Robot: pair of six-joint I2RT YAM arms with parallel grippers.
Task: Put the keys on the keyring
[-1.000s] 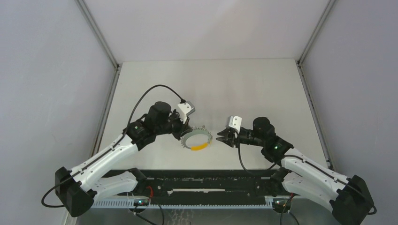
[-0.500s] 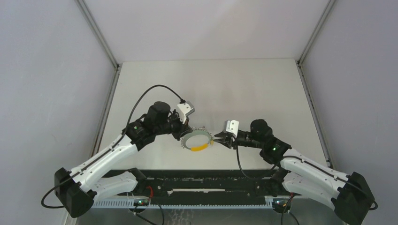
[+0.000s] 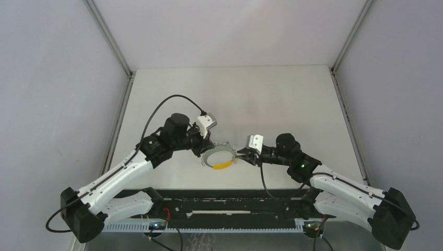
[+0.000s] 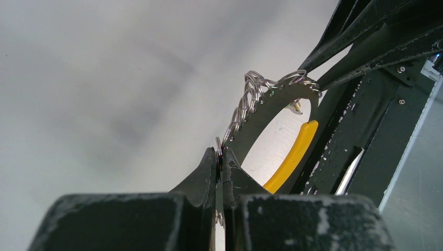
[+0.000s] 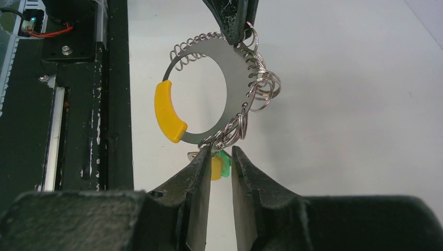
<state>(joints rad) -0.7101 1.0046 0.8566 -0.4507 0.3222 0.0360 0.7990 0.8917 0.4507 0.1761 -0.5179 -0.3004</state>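
The keyring (image 3: 208,156) is a thin grey ring with a yellow sleeve on one arc and several small wire rings along its rim. It is held upright above the table. My left gripper (image 3: 202,148) is shut on its rim, seen in the left wrist view (image 4: 219,157). My right gripper (image 3: 241,155) is at the opposite side of the ring (image 5: 237,68). In the right wrist view its tips (image 5: 221,151) stand a narrow gap apart. The yellow key head (image 5: 214,168) and the green key head (image 5: 225,162) fill that gap, just below the ring's wire loops.
The white table (image 3: 235,94) is walled at the left, right and back. A black rail (image 3: 224,201) with the arm bases runs along the near edge, close under the ring. The right fingers (image 4: 355,57) cross the left wrist view.
My right gripper has moved left, from a short way off to right against the keyring. The left gripper and the ring have barely moved.
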